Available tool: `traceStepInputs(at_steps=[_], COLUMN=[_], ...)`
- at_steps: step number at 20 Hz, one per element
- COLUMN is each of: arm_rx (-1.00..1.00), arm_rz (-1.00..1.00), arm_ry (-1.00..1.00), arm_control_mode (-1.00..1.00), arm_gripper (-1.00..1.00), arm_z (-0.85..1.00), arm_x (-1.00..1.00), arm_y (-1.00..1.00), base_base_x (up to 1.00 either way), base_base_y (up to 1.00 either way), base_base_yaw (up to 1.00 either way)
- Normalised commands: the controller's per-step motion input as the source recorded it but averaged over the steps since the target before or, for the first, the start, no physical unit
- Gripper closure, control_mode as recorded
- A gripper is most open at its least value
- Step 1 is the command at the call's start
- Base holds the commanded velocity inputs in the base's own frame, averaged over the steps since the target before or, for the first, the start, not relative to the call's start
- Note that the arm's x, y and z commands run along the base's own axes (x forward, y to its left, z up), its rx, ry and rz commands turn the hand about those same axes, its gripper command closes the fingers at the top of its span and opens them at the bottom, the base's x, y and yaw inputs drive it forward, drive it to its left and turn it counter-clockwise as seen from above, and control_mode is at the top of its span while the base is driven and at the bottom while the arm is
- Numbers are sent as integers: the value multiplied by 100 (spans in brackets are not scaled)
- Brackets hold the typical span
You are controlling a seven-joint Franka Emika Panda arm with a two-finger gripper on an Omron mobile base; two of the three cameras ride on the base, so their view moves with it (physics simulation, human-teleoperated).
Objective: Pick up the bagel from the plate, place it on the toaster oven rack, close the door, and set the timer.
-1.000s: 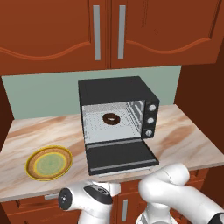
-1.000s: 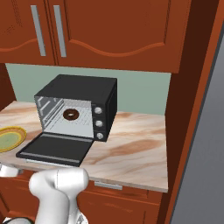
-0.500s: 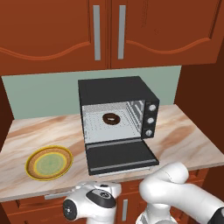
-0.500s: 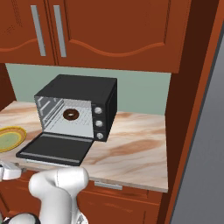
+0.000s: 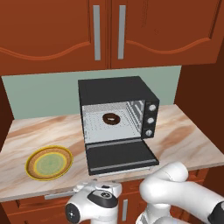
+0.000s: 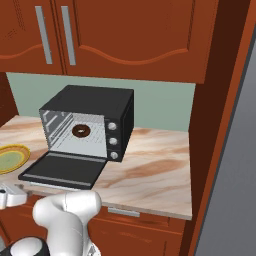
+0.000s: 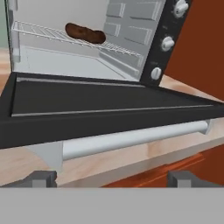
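The bagel point(image 5: 111, 118) point(image 6: 81, 131) point(image 7: 85, 33), a dark brown ring, lies on the toaster oven rack point(image 5: 97, 127) point(image 7: 39, 29) inside the black oven. The door point(image 5: 120, 156) point(image 6: 62, 169) point(image 7: 100, 103) hangs down flat and open over the counter edge. Its silver bar handle point(image 7: 131, 138) runs along the front edge. My gripper point(image 7: 113, 179) is open, low in front of the counter, just below and before that handle, with nothing between its fingers. The plate point(image 5: 30, 159) point(image 6: 10, 159) sits bare on the counter left of the oven.
Three round knobs point(image 5: 151, 120) point(image 7: 167, 42) run down the oven's right panel. Wooden wall cabinets point(image 5: 109, 30) hang above the oven. The marble counter point(image 5: 183, 140) point(image 6: 155, 170) extends to the right. A dark wood panel point(image 6: 220, 125) closes the right end.
My hand has sunk a little and shifted slightly right in front of the counter edge. The bagel, door and plate have not moved.
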Motion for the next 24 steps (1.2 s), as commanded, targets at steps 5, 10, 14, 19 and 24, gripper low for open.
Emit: traceStepInputs(at_steps=[5, 10, 14, 19, 24], arm_rx=[0, 0, 0, 0, 0], arm_rz=[0, 0, 0, 0, 0], arm_ry=[0, 0, 0, -1, -16], arm_control_mode=[-100, -100, -100, -100, -100], arm_gripper=[-100, -100, -100, -100, -100], arm_z=[0, 0, 0, 0, 37], arm_x=[25, 36, 40, 38, 34], arm_y=[0, 0, 0, 0, 0], base_base_x=[0, 0, 0, 0, 0], base_base_y=[0, 0, 0, 0, 0], base_base_yaw=[0, 0, 0, 0, 0])
